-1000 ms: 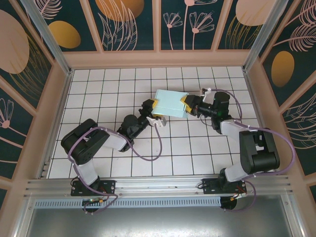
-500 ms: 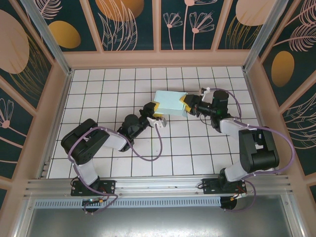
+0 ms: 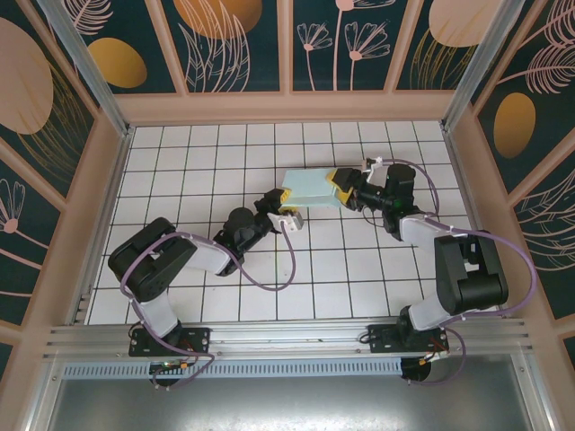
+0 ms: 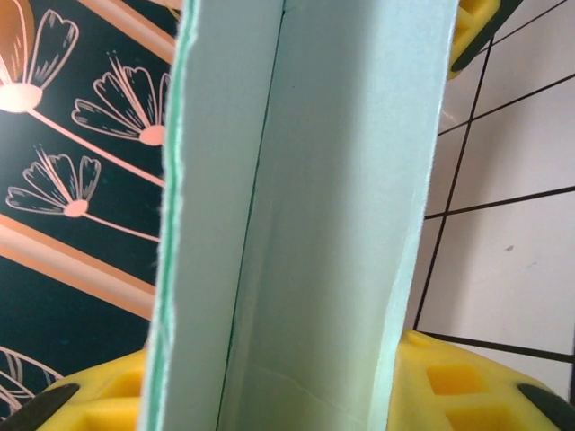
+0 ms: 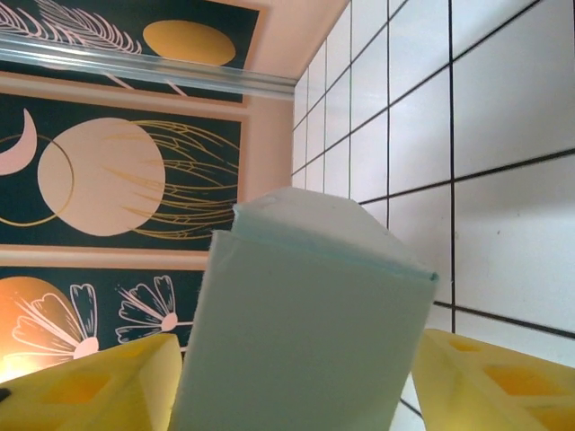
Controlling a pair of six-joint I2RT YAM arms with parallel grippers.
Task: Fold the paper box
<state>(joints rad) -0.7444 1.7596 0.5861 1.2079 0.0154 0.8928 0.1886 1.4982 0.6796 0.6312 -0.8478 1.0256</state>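
Note:
The paper box [image 3: 310,187], pale light-blue card, hangs well above the tiles at mid table between both grippers. My left gripper [image 3: 286,197] is shut on its left end. In the left wrist view the card [image 4: 341,224] stands upright between the yellow pads [image 4: 454,386], and both pads press against it. My right gripper [image 3: 342,183] sits at the box's right end. In the right wrist view the box [image 5: 305,332] lies between the yellow fingers [image 5: 494,386] with a sliver of tile showing beside the right one, so the jaws are open around it.
The white tiled floor [image 3: 225,153] is ringed by tan walls, with the back wall [image 3: 287,106] about three tiles behind the box. Purple cables [image 3: 287,260] loop over the tiles near both arms.
The box has rolled from lying flat to a narrower, more edge-on strip. The right gripper's jaws have spread off it, while the left gripper has closed tighter on its end.

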